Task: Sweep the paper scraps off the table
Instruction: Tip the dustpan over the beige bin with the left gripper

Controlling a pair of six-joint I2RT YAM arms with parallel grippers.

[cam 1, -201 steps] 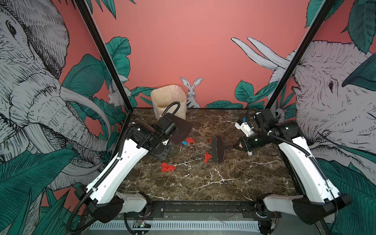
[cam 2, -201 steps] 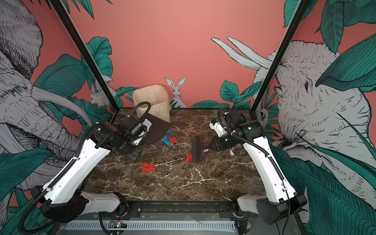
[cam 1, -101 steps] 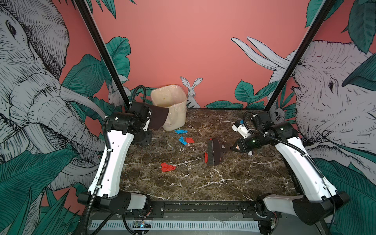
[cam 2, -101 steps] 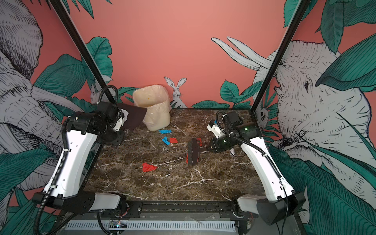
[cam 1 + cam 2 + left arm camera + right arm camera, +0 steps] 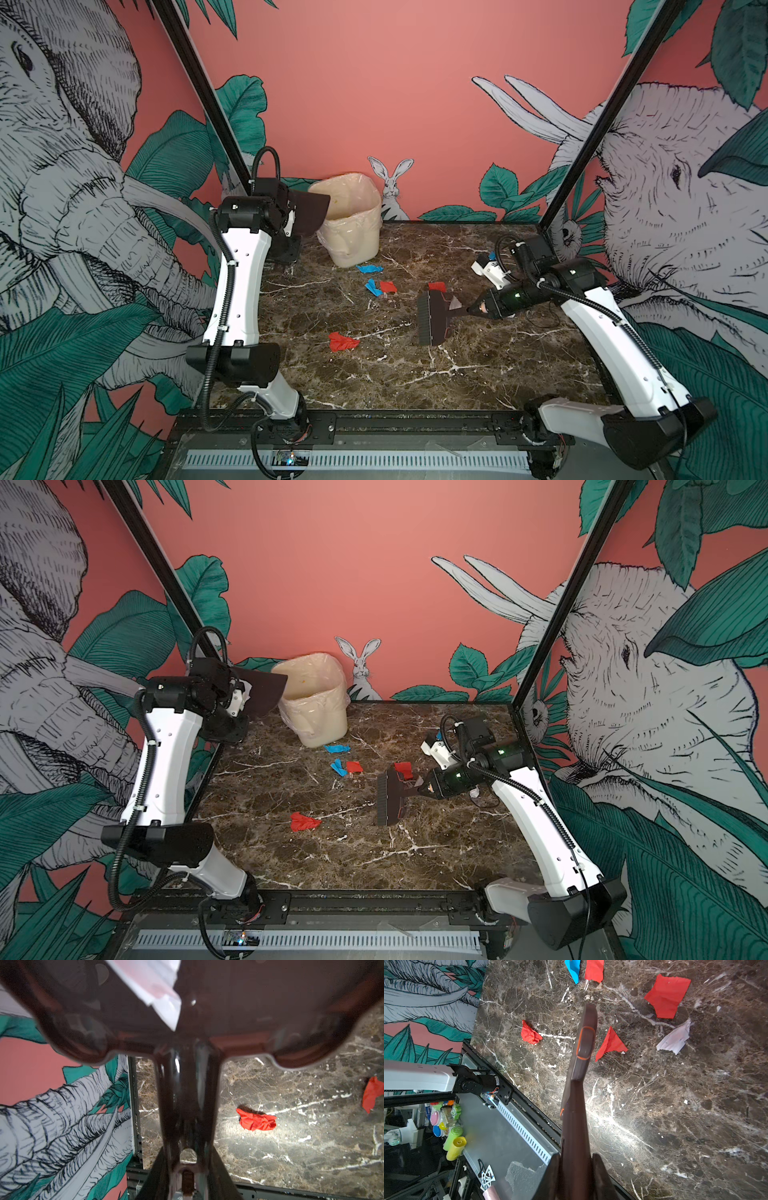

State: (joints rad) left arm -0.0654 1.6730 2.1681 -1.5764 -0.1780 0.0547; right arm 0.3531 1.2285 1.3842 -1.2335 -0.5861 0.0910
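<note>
The left jaws are closed narrow on the handle of a dark brown plastic dustpan [image 5: 309, 212]. The left wrist view shows that handle running straight into them. The pan is held clear of the desk [image 5: 498, 365], a dark brown marble-patterned top with white veins. It is tilted, with its lip at the rim of the cream plastic-lined bin [image 5: 353, 232] in the far left corner. A white torn scrap [image 5: 160, 991] lies inside the pan. In both top views these jaws are hidden behind the wrist and the pan.

The right jaws are closed narrow on the handle of a dark brown hand brush with orange trim [image 5: 432, 318]. Its head sits low over the middle of the desk, and I cannot tell whether the bristles touch.

Other paper scraps [image 5: 387, 286] lie on the desk:
- A crumpled red one [image 5: 341, 341] lies toward the left front.
- Two blue ones [image 5: 369, 269] and a red one [image 5: 354, 766] lie near the bin.
- A red one [image 5: 436, 286] lies just behind the brush head.
- A white one [image 5: 675, 1040] and a red triangle [image 5: 610, 1045] lie beside the brush; the triangle is hard to make out in the top views.
</note>
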